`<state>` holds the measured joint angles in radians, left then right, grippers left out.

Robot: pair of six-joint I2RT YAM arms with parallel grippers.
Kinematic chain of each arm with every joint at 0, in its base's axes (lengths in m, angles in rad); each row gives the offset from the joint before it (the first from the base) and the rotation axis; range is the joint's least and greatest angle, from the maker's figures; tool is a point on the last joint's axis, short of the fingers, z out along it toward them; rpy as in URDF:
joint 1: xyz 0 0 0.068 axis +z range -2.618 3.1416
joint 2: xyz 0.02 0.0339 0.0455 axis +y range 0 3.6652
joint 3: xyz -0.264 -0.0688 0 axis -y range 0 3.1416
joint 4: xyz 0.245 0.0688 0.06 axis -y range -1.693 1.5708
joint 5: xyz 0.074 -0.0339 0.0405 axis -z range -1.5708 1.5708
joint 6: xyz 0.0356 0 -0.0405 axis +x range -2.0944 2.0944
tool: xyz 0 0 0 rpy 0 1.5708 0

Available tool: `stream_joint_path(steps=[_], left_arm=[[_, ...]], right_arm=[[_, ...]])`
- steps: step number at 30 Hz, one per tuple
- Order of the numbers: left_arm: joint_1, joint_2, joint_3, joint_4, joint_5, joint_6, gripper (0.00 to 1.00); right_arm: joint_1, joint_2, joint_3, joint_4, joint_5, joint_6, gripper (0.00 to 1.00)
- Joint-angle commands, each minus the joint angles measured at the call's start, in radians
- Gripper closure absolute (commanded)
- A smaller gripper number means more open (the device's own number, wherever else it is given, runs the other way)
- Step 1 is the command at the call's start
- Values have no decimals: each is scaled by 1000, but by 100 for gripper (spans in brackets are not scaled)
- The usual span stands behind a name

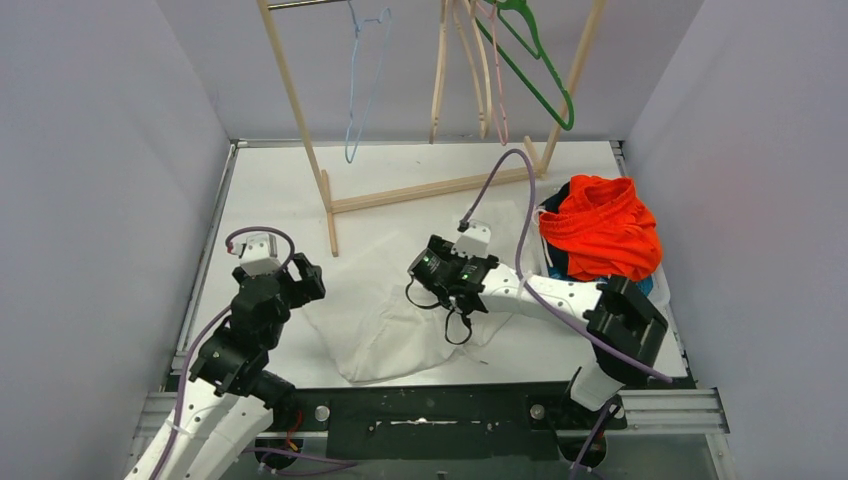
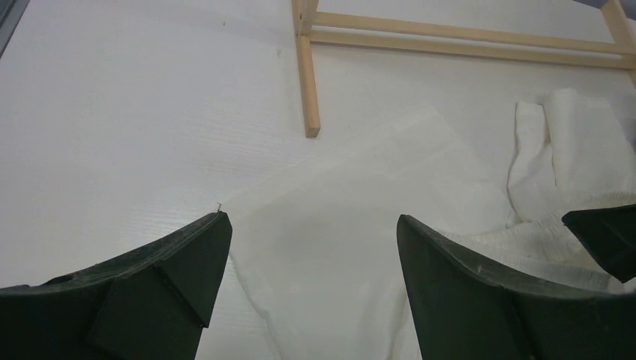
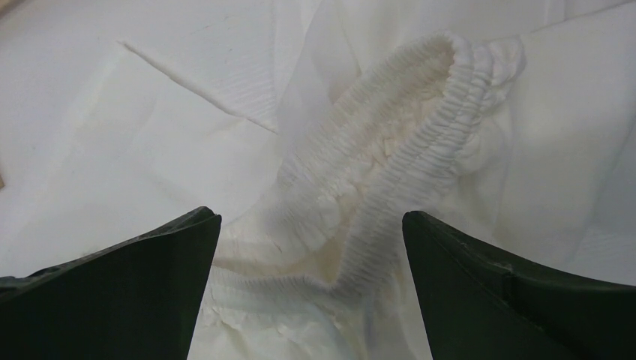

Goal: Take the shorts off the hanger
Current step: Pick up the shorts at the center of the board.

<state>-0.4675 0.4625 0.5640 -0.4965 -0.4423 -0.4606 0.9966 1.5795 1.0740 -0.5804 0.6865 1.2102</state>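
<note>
The white shorts (image 1: 385,325) are seen spread flat on the table (image 1: 270,190), directly under and between the two arms, clear of every hanger. The right pincer (image 3: 309,219) is held wide open, and nothing is gripped by it. The gathered elastic waistband (image 3: 390,150) is bunched into a raised fold in front of the gap between its fingers; whether the fabric is touched by the fingertips cannot be told. From above, this pincer is placed over the right-hand part of the white shorts.

The left pincer (image 2: 313,225) is likewise spread apart and carries nothing. A smooth, flat leg of the white shorts is laid just ahead of it and beneath the gap between its fingers, while the rumpled waistband end is found ahead and to its right, next to the other pincer's dark tip.

The foot of the wooden rack (image 1: 420,195) is set beyond both pincers, on the far side of the white shorts. On its rail a green hanger (image 1: 528,75) and pale wooden hangers (image 1: 438,80) are hung bare. The orange shorts (image 1: 600,225) are heaped well to the right of the right pincer, near the table's edge, with dark fabric (image 1: 556,265) shown under the heap's near side.
</note>
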Motion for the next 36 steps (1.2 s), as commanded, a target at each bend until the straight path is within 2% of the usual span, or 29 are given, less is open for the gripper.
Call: stream_joint_path(steps=[1,4,9,10,14,18,19,22,26,28,30,36], left_arm=[[17,24,16,94,-24,13,18],[24,30,14,99,4,18,18],[27,28,13,102,13,22,18],[27,28,13,103,19,23,18],[32,37,12,111,47,31,18],[36,41,13,112,53,34,18],[38,39,14,111,53,35,18],[39,36,13,111,53,36,18],[42,33,11,113,57,36,18],[43,33,12,114,61,37,19],[44,33,11,114,63,38,18],[48,32,10,118,73,40,18]], right_arm=[[-4,84,47,-3,44,95,2],[-32,187,31,57,-22,55,2],[-43,331,39,54,-76,27,0],[-41,351,45,49,-80,13,5],[-27,358,53,18,-35,-13,38],[7,233,-10,96,5,-91,76],[15,191,-26,124,9,-112,80],[58,46,-73,204,30,-191,81],[130,-182,-162,379,57,-380,82],[131,-306,-225,489,-14,-467,85],[132,-424,-273,571,-76,-555,84],[122,-677,-319,531,-114,-698,81]])
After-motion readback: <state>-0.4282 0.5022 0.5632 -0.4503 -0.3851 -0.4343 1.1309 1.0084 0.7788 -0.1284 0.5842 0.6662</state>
